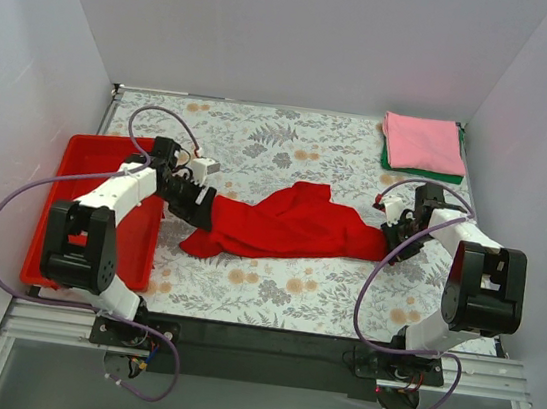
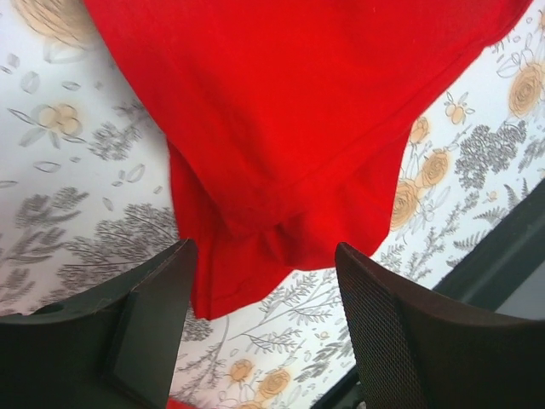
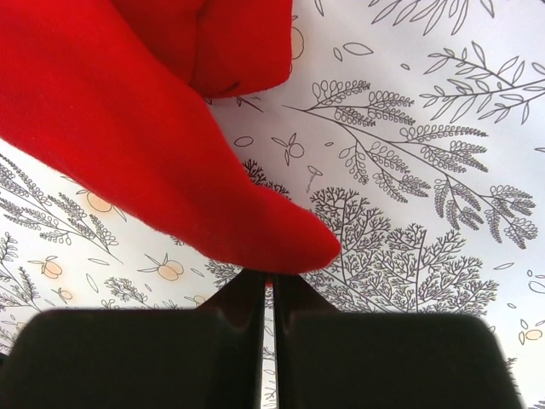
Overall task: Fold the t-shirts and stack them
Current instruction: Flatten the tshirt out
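Across the middle of the flower-printed desk [image 1: 261, 142] lies the red t-shirt [image 1: 291, 225], unfolded and rumpled, drawn out in a long band from left to right between the two arms. At its right end stands the right arm [image 1: 452, 228], its right jaws closed tight. In the right wrist view the two dark fingers [image 3: 170, 358] press together with hardly a gap, and a narrow tip of the red cloth runs into the seam between them, so they grip the shirt by that tip.

At the left end the left arm [image 1: 118, 194] reaches out over the inner edge of the red tray [image 1: 82, 164], which sits on the left side of the desk. The left jaws stand wide open over the shirt's left part. In the left wrist view its fingers [image 2: 128, 332] are well apart, a hemmed corner of the red cloth lies in the gap between them, and they have hold of nothing.

In the far right corner of the desk the pink t-shirt [image 1: 421, 143] sits folded in a neat square on top of the dark green t-shirt [image 1: 429, 174], of which only a thin edge shows along the near and right sides. That stack is well apart from the red t-shirt
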{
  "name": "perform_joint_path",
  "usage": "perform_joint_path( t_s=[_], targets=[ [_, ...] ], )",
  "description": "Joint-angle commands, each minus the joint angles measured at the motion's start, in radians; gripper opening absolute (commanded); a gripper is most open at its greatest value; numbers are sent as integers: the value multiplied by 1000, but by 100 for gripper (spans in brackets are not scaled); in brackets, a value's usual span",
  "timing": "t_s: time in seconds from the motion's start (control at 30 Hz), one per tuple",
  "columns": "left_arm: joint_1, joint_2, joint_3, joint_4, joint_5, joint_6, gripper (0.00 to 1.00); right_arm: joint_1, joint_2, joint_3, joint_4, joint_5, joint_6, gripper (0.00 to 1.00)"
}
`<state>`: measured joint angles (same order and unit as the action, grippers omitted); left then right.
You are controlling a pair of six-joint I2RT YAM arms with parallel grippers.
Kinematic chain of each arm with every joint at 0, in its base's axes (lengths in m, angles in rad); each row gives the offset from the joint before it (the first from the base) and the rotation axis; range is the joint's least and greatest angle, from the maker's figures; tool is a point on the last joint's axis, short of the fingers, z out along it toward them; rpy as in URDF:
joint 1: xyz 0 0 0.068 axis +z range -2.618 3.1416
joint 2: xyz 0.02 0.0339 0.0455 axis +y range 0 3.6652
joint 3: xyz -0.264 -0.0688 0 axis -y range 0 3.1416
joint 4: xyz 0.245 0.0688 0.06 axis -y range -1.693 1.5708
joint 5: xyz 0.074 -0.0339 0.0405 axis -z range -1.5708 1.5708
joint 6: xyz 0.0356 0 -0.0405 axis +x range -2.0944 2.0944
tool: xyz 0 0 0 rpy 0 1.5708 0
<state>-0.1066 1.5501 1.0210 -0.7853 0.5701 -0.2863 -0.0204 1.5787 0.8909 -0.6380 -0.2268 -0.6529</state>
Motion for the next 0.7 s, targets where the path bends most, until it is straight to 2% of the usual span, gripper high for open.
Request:
perform_joint_path(
  t_s=[0.0,0.33,0.67],
  targets=[
    [5,7,-35,-6,59,-40,65,-10,7,0,-65,4,-13,1],
    [5,82,-32,24,123,-122,64,-10,6,2,-72,1,-14,1],
    [28,94,17,37,186,-163,56,-10,7,0,-74,7,-20,1]
  ],
)
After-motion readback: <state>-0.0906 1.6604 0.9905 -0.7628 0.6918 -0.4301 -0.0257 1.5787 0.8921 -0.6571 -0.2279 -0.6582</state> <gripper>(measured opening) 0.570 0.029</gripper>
